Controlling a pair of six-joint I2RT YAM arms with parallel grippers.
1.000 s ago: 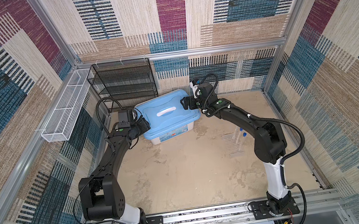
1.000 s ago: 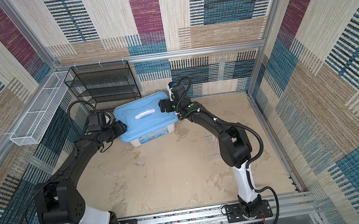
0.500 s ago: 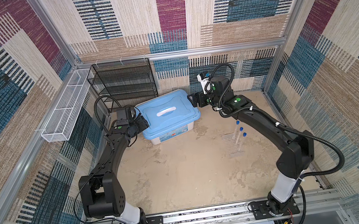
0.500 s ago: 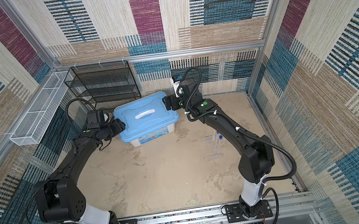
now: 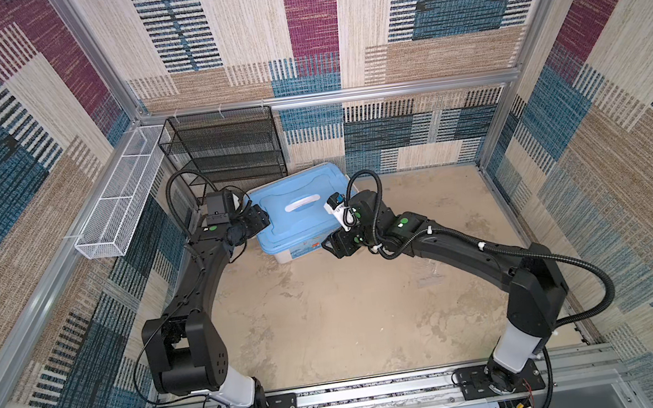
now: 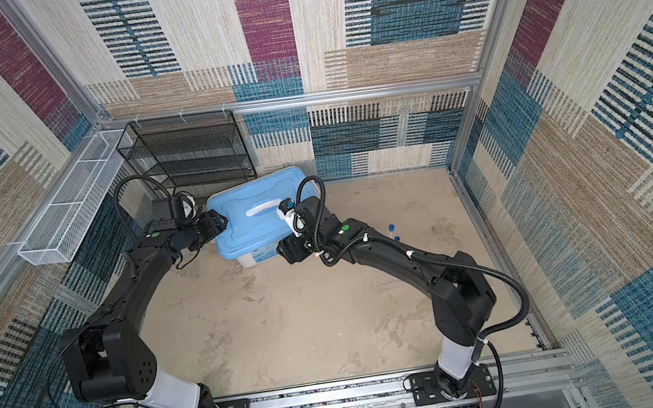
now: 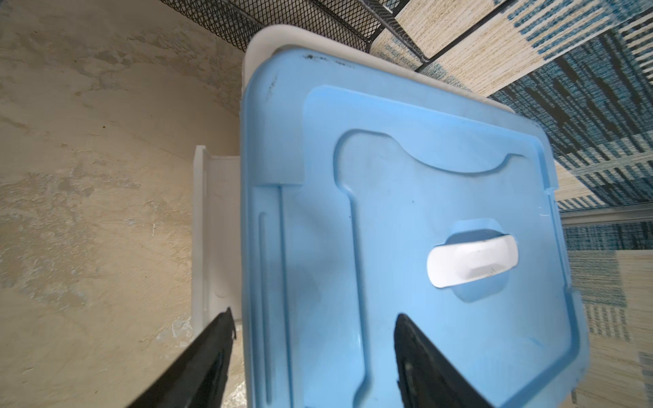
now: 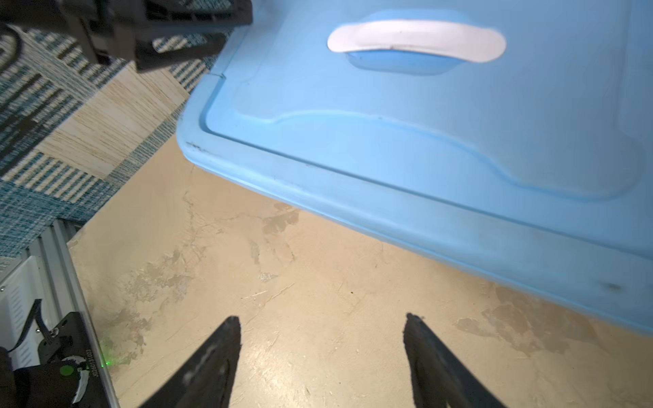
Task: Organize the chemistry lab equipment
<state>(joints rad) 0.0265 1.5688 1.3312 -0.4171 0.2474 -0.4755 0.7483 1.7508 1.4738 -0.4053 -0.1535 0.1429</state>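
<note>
The only legible writing is a white serial string printed along the edge of a black arm part (image 8: 76, 348) beside the aluminium rail (image 8: 62, 254) in the right wrist view. It reads roughly "J0260131023", though several characters are uncertain. In both top views the white bin (image 5: 287, 255) carries a front sticker (image 5: 308, 249) and the right wrist camera a white tag (image 5: 341, 213). The print on both is too small to read.

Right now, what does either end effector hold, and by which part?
Nothing: left end effector open at the blue plastic lid's edge; right end effector open, empty.
</note>
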